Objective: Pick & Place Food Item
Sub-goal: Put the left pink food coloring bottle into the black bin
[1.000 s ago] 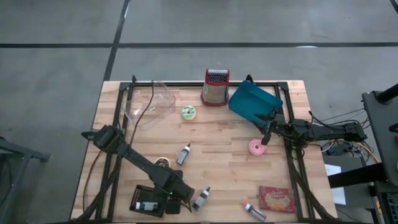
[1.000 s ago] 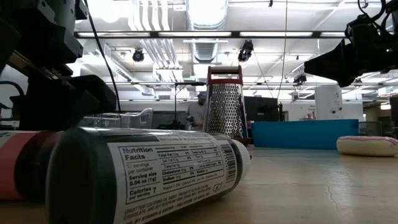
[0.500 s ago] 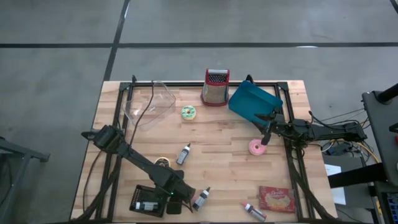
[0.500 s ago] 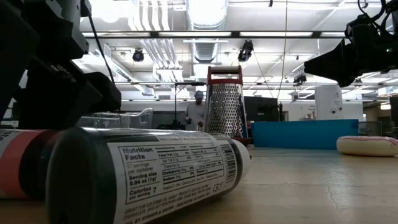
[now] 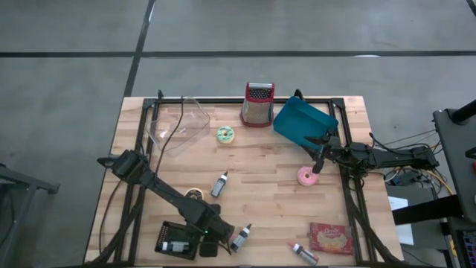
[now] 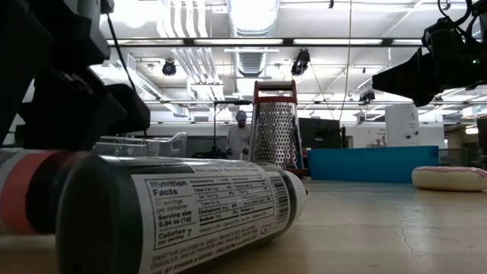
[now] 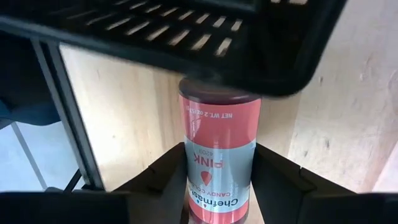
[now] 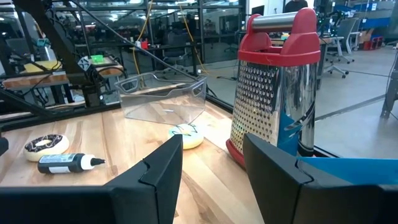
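A pink-labelled bottle (image 7: pixel 217 149) is held on its side just above the wooden table (image 5: pixel 268 201), near the front edge and next to the black basket (image 5: pixel 175 240). My left gripper (image 5: pixel 222 242) stands over it, shut on it; from above the gripper hides the bottle. In the low view the bottle (image 6: pixel 30 202) shows at the far left, under the gripper's dark body. My right gripper (image 8: pixel 211 165) hangs level and open above the table's right side, close to the blue bin (image 5: pixel 303 123) and the pink donut (image 5: pixel 306 176), with nothing between its fingers. My left gripper pinches the pink bottle's labelled body (image 7: pixel 214 180) between its two fingers (image 7: pixel 163 180), one on each long side. The fingers come steeply from above and lie across the bottle. The bottle is held level just above the table top, its dark end (image 7: pixel 214 93) pointing at the basket.
A dark bottle with a white nutrition label (image 5: pixel 240 238) lies just right of my left gripper and fills the low view's foreground (image 6: pixel 183 213). Also here: three more bottles (image 5: pixel 220 184) (image 5: pixel 305 253), a snack packet (image 5: pixel 331 237), a green donut (image 5: pixel 224 134), a grater (image 5: pixel 257 104), a clear tub (image 5: pixel 178 123).
My left gripper has shut its fingers onto the pink bottle and risen slightly. The bottle has risen a little off the table; in the low view a white part of it now shows beside the pink band. The right arm has kept still.
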`<act>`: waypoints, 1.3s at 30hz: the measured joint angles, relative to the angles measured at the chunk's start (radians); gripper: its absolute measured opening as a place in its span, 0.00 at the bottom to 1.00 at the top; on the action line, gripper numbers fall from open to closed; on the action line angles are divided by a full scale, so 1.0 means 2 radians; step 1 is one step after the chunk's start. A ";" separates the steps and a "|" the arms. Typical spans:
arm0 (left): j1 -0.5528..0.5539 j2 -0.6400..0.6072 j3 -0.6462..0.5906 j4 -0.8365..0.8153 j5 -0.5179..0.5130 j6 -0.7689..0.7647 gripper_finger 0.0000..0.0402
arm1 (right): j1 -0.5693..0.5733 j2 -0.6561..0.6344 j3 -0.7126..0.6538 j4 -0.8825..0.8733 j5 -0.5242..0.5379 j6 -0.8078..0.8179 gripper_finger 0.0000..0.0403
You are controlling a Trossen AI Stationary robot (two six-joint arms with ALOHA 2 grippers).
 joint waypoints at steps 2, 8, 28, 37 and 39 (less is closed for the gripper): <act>0.000 0.000 0.006 -0.005 0.000 0.000 0.39 | 0.000 0.000 0.000 0.000 0.000 0.000 0.41; 0.000 0.000 0.015 -0.030 0.002 -0.001 0.33 | 0.000 0.000 0.000 0.000 0.000 0.000 0.41; 0.000 -0.006 0.205 -0.343 -0.012 0.010 0.35 | 0.000 0.000 0.000 0.000 0.000 0.000 0.41; -0.013 -0.005 0.201 -0.408 0.078 -0.015 0.35 | 0.000 0.000 0.000 0.000 0.000 0.000 0.41; -0.020 -0.005 0.198 -0.408 0.081 -0.015 0.35 | 0.000 0.000 0.000 0.000 0.000 0.000 0.41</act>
